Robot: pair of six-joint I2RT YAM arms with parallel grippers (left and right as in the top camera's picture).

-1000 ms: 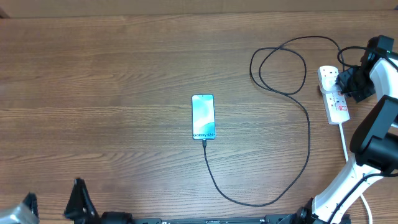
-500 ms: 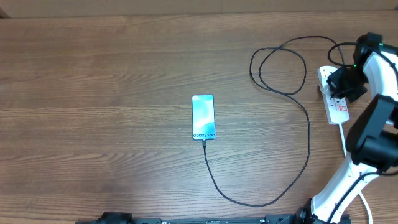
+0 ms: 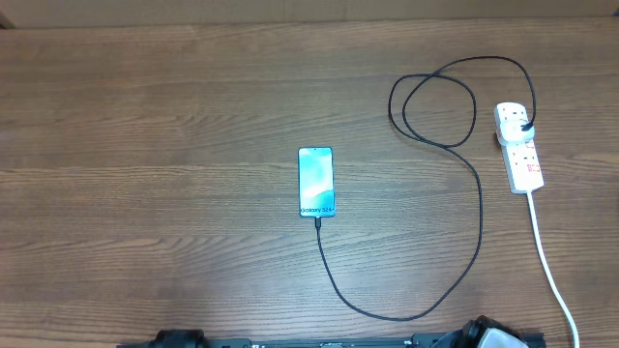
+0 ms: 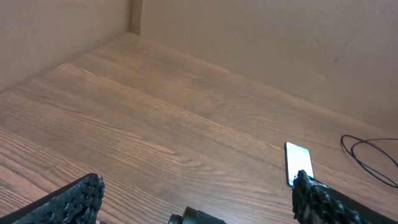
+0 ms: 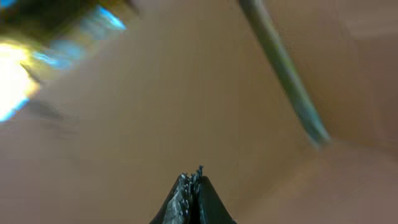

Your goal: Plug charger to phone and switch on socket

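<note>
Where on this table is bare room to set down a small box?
The left half of the table, from its edge to the phone, is bare wood. The band beyond the phone is free too. The right side is crowded: the charger loops between phone and socket, and the white cord runs to the near edge.

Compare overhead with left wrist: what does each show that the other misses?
Only overhead: the socket with the white plug in it, its white cord, and the whole run of the charger reaching the lower end of the phone. Only left wrist: the left hand, its fingers spread wide, and the brown walls behind the table. Both: the phone face up with its screen lit, part of the charger's loops, and the wooden table.
</note>
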